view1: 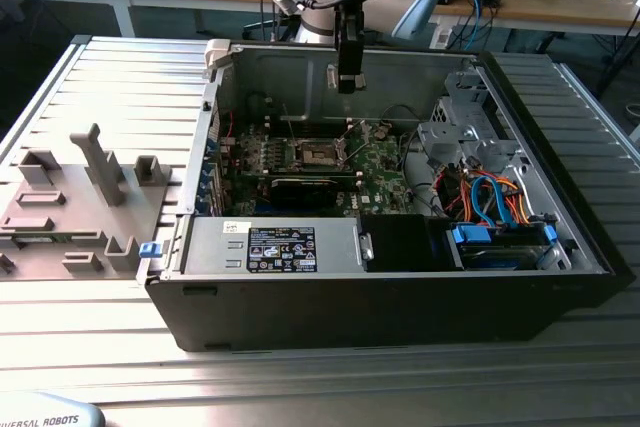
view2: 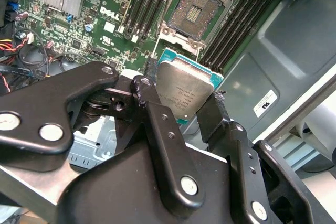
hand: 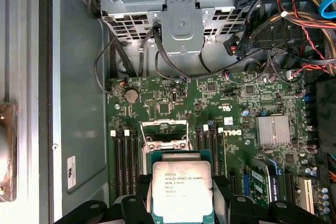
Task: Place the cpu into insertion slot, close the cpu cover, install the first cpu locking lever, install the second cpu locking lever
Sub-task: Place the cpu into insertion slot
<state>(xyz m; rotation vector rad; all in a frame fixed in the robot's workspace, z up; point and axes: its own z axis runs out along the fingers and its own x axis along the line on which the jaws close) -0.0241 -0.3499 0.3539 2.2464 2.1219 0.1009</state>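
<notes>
Second wrist view: what is held?
The gripper (view2: 181,100) is clamped on the edges of the cpu (view2: 185,90), above the board (view2: 105,30), near the empty insertion slot (view2: 197,10).
Which step is judged in hand?
Placement; squaring to the slot and a flat descent are called for.

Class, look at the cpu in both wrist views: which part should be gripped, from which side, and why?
The cpu's two opposite thin edges, approached from above the flat metal lid, as the claw holds it. That leaves the underside free to face the open insertion slot.
</notes>
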